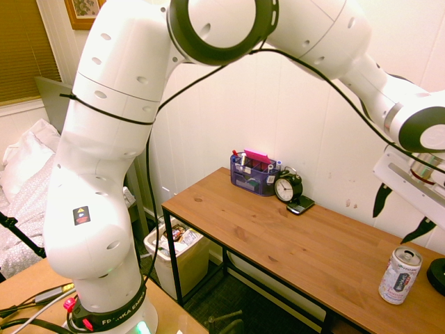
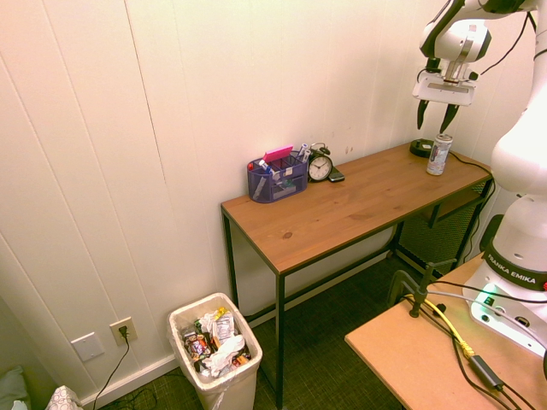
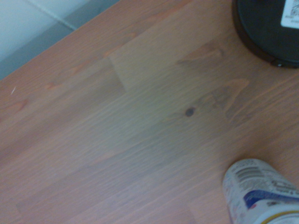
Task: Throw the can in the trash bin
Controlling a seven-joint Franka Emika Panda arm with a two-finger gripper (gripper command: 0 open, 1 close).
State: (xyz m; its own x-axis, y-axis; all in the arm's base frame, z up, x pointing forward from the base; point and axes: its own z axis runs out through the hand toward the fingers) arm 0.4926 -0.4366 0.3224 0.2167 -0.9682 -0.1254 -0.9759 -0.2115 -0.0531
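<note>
Beside table [image 2: 342, 213], trash bin [image 2: 184, 320] holds wrappers; tool [image 2: 434, 114] spread apart above can [image 2: 439, 155].

The counter [image 1: 292, 243] is warm brown wood with visible grain on a black frame. The can [image 1: 400, 276] is silver-white with a dark label patch. The trash bin [image 2: 215, 376] is cream. The organizer [image 2: 278, 179] is translucent purple-blue; the clock [image 2: 320, 166] black, white-faced.

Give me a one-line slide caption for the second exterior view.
Open gripper hovers above the upright can at the wooden table's end; trash bin waits on the floor.
</note>
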